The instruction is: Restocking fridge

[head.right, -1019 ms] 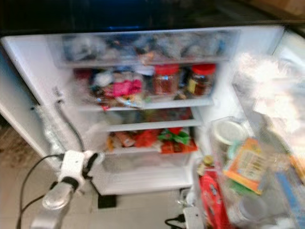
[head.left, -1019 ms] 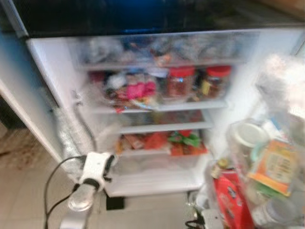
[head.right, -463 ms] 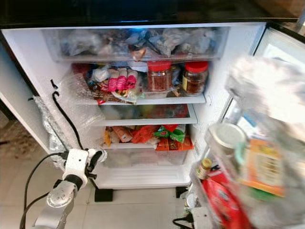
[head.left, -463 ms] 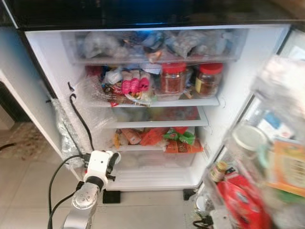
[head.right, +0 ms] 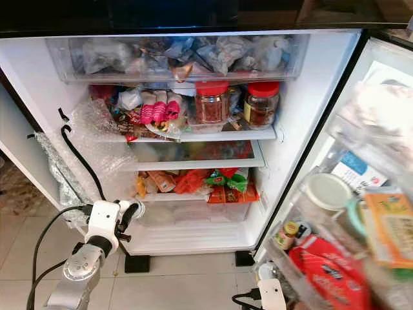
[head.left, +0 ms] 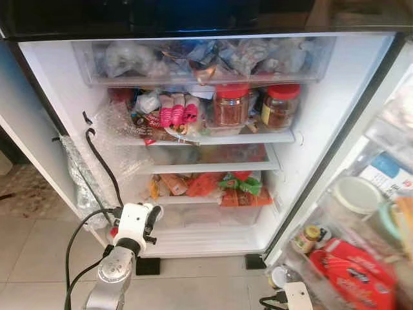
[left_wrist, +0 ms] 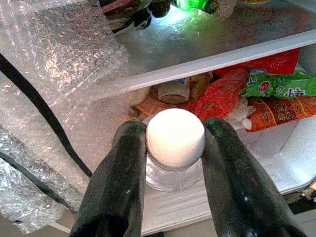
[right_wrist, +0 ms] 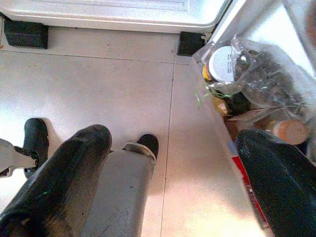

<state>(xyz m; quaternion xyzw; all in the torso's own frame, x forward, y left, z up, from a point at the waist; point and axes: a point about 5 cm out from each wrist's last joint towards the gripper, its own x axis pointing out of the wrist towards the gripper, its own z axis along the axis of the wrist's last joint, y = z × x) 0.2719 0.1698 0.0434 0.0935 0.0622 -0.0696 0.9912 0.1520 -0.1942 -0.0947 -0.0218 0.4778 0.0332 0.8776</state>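
Left gripper (left_wrist: 174, 163) reaching forward, jaws clamped; right gripper (right_wrist: 173, 187), apparently hanging low, jaws spread wide.

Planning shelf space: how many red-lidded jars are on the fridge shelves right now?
2. One red-lidded jar stands mid-shelf under the top drawer; the second jar stands just right of it. Others may be hidden behind the packets.

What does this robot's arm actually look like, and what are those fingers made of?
The left arm is a silver metal tube with a round joint, topped by a white boxy wrist block. A black cable loops alongside it. The left gripper and right gripper each have two long, thick, rounded black fingers.
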